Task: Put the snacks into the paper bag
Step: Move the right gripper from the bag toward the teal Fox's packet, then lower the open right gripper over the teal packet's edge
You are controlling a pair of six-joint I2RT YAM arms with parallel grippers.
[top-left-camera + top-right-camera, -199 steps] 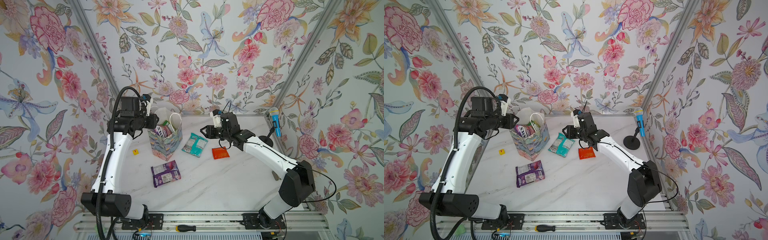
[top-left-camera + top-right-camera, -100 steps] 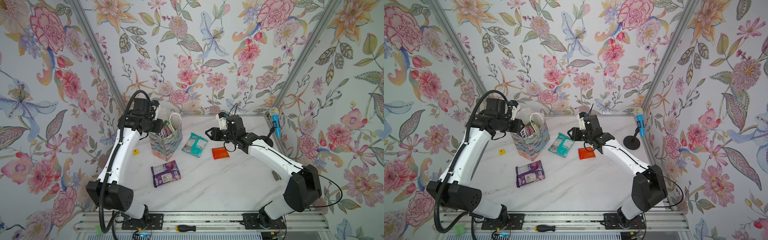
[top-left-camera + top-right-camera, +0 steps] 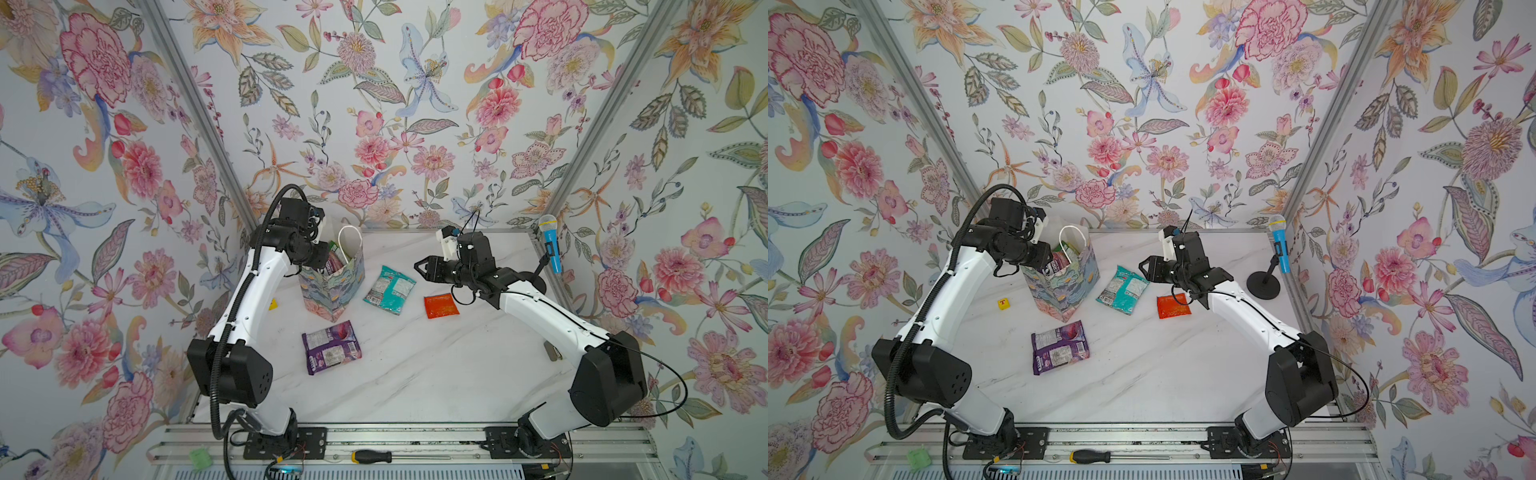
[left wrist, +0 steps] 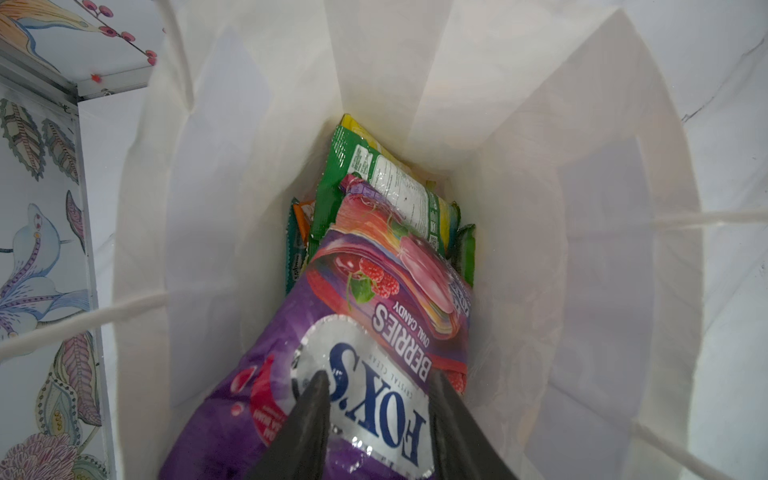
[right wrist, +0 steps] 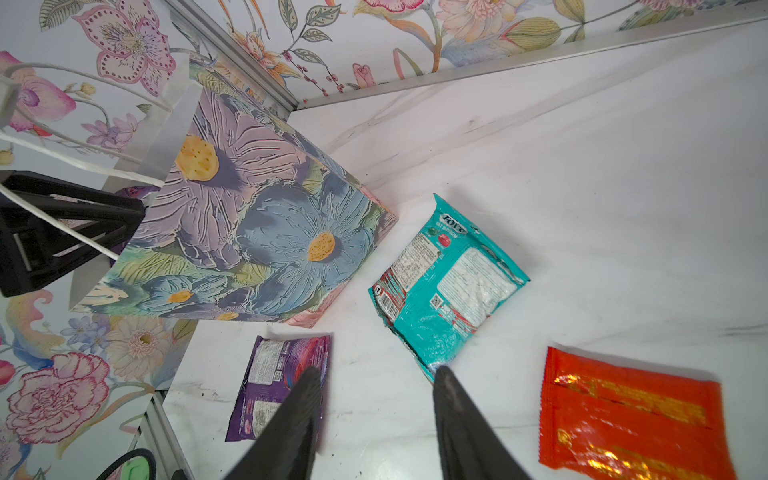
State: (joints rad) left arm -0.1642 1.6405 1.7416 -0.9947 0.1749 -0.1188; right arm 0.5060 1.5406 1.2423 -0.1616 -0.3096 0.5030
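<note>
**Left pincer inside the bag, right pincer free beside it**

The left arm [image 3: 253, 299] bends at the elbow and reaches over the paper bag [image 3: 332, 291], with its wrist pitched down into the bag's mouth. The left pincer [image 4: 378, 376] is part open over a purple FOX'S pouch [image 4: 374, 324], which slants inside the bag on top of a green pouch [image 4: 353, 166].

The right arm [image 3: 552, 320] stretches low toward the bag, its forearm near level. The right pincer [image 5: 377, 372] is released, with nothing between its fingers, and hangs above the table [image 3: 436, 374].

A teal pouch [image 3: 390, 289] and a second purple pouch [image 3: 331, 347] lie near the bag. An orange-red packet [image 3: 441, 305] lies farther from it.
</note>
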